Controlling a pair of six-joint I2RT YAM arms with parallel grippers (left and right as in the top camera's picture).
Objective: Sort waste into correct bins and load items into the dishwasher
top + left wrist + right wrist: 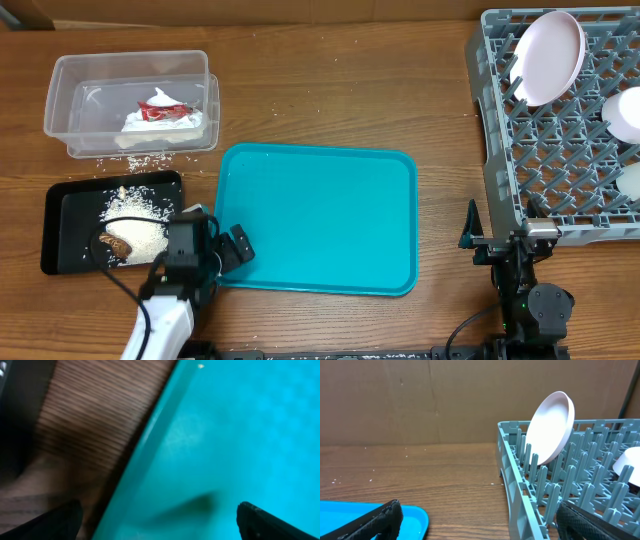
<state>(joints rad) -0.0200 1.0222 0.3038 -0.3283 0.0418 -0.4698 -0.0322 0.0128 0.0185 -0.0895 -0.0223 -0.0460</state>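
Note:
The clear tub point(70, 110) at the back left holds the white tissue point(150, 125) and the red wrapper point(163, 108). The black tray point(60, 225) holds white rice point(135, 215) and brown food scraps point(118, 245). The grey dish rack point(492, 150) on the right holds the upright white plate point(548, 55) and two white bowls point(625, 112) point(630, 182). My left gripper point(232, 250) is open and empty over the teal tray's front left edge. My right gripper point(500, 238) is open and empty at the rack's front left corner. The chopsticks are out of view.
The teal tray point(320, 215) lies in the middle and fills most of the left wrist view point(240, 435). Loose rice grains point(140, 162) lie on the wood between tub and black tray. The right wrist view shows the rack rim point(517, 490), plate point(550, 427) and a bowl point(627, 462).

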